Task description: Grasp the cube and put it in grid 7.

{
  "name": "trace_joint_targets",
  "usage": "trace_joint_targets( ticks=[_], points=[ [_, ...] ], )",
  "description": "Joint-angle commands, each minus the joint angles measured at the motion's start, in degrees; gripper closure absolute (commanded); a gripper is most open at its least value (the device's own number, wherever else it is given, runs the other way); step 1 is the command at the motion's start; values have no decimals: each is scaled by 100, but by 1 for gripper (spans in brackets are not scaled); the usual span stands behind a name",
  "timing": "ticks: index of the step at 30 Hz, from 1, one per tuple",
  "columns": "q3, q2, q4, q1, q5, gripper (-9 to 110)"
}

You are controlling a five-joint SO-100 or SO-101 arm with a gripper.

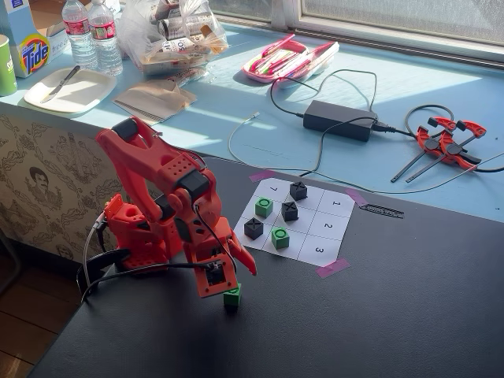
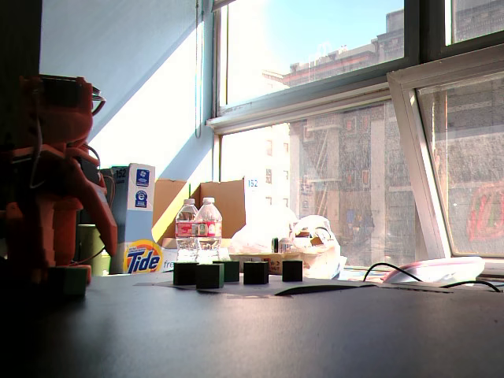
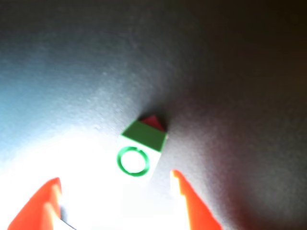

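Sunlight pours through tall windows over a cluttered blue sill and onto a dark bench (image 1: 378, 315), where a white paper grid (image 1: 327, 232) lies near the middle of a fixed view. Cubes already sit on it: two green ones (image 1: 264, 207) and three black ones (image 1: 253, 228).

At lower centre of that view the red arm bends down so that its pincer (image 1: 229, 288) hangs just over the cube (image 1: 231, 298), which rests on the bare bench below and left of the paper, apart from it. In the wrist view the cube (image 3: 139, 148) sits between the two orange fingertips (image 3: 189, 201) — its ringed top washed out by glare — and the jaws stand spread, with a clear gap on each side, gripping nothing. The low fixed view shows the cube (image 2: 72, 280) in shadow at the arm's foot at far left.

So the step in hand looks like the approach, with the grasp not yet made. Next, I judge, the pincer should sink a little further and close squarely on the cube's sides, then lift and carry it up and right to grid 7 (image 1: 273, 190), the empty corner cell at the paper's upper left — clearing the nearby green cube on the way.
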State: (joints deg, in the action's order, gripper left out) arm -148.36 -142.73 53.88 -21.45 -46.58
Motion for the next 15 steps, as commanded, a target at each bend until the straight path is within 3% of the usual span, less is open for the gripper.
trace_joint_targets(
  ticks=[1, 8, 15],
  points=[
    [-53, 35, -299, -44, -62, 66],
    [-422, 70, -976, -97, -53, 69],
    [-580, 62, -1239, -149, -35, 94]
  ],
)
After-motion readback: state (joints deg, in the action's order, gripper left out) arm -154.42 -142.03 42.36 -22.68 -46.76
